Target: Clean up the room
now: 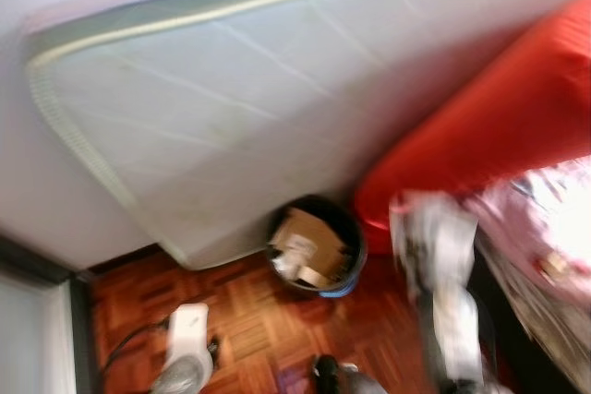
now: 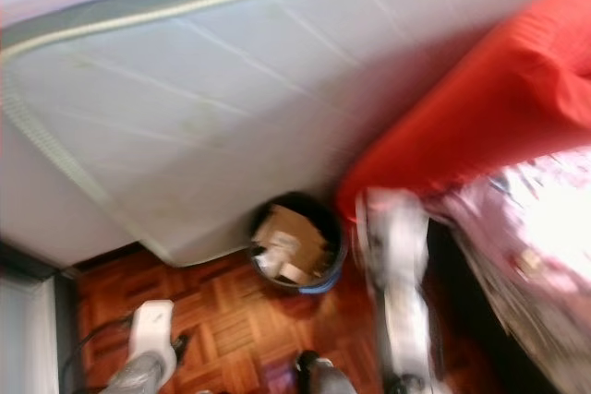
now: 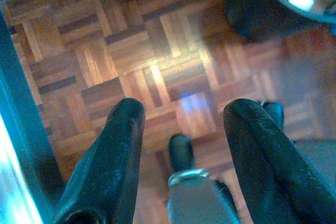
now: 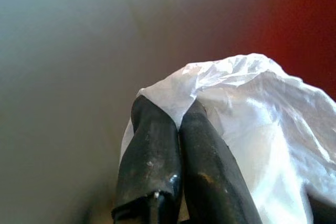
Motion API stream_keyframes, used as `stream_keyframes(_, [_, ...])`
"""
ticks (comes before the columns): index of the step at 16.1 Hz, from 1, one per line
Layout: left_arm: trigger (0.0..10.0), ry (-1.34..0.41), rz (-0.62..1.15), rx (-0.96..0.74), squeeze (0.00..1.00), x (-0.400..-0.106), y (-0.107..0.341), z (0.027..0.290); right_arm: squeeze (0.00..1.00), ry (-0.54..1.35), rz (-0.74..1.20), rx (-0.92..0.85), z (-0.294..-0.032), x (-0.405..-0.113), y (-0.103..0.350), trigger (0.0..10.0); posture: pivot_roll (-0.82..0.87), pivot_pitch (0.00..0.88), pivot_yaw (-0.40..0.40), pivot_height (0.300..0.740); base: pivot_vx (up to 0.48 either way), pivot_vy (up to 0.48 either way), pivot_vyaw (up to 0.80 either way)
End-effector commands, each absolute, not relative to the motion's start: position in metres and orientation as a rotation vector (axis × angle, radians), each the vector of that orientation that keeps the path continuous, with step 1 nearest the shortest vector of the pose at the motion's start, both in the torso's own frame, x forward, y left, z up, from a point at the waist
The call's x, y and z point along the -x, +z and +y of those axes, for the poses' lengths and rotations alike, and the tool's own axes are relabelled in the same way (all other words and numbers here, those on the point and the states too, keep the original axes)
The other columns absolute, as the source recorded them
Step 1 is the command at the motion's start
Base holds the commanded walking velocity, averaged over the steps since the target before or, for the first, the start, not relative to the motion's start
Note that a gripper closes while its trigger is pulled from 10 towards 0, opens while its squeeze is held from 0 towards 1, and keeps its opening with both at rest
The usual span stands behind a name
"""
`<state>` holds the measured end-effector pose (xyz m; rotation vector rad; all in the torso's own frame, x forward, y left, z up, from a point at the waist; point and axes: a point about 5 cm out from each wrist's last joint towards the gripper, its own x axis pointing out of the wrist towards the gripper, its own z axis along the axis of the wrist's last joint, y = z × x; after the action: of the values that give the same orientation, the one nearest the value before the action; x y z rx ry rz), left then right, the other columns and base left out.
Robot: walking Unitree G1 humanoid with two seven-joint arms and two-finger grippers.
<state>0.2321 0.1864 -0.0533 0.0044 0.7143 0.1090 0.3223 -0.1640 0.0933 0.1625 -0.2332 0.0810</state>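
While left hand [image 3: 181,124] hangs spread over parquet [image 3: 94,56], right hand [image 4: 178,121] pinches white plastic bag [image 4: 262,129].

Home bedroom: leaning mattress [image 1: 268,108], parquet floor [image 1: 249,320]

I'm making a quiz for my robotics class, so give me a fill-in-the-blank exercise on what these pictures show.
1. The right claw is shut on a crumpled ____ plastic bag.
2. The left claw hangs open over a ____ parquet floor.
3. The black trash bin stands at the foot of a ____ leaning against the wall.
4. Right of the bin lies a ____ cover.

Missing words: white; wooden; mattress; red
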Motion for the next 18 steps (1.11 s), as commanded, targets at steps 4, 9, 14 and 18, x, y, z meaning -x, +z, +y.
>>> stream_keyframes(4, [10.0,0.139,0.779,-0.012,0.0,-0.213,-0.065,0.195,0.0,0.129,-0.227,-0.222,-0.164,-0.31,0.093,10.0,-0.03,0.234,-0.026,0.74,0.0,0.0,0.0])
stream_keyframes(9, [10.0,0.133,0.776,-0.013,0.0,-0.214,-0.064,0.193,0.0,0.126,0.255,-0.034,-0.168,-0.281,0.011,10.0,-0.03,0.233,-0.028,0.74,0.0,0.0,0.0])
stream_keyframes(14, [10.0,0.132,0.78,-0.012,0.0,-0.214,-0.065,0.192,0.0,0.155,0.54,0.088,-0.162,-0.255,-0.032,10.0,-0.02,0.23,-0.03,0.74,0.0,0.0,0.0])
stream_keyframes(18, [10.0,0.137,0.781,-0.012,0.0,-0.213,-0.065,0.193,0.0,0.13,0.563,0.086,-0.172,-0.257,-0.032,10.0,-0.02,0.225,-0.032,0.74,0.0,0.0,0.73])
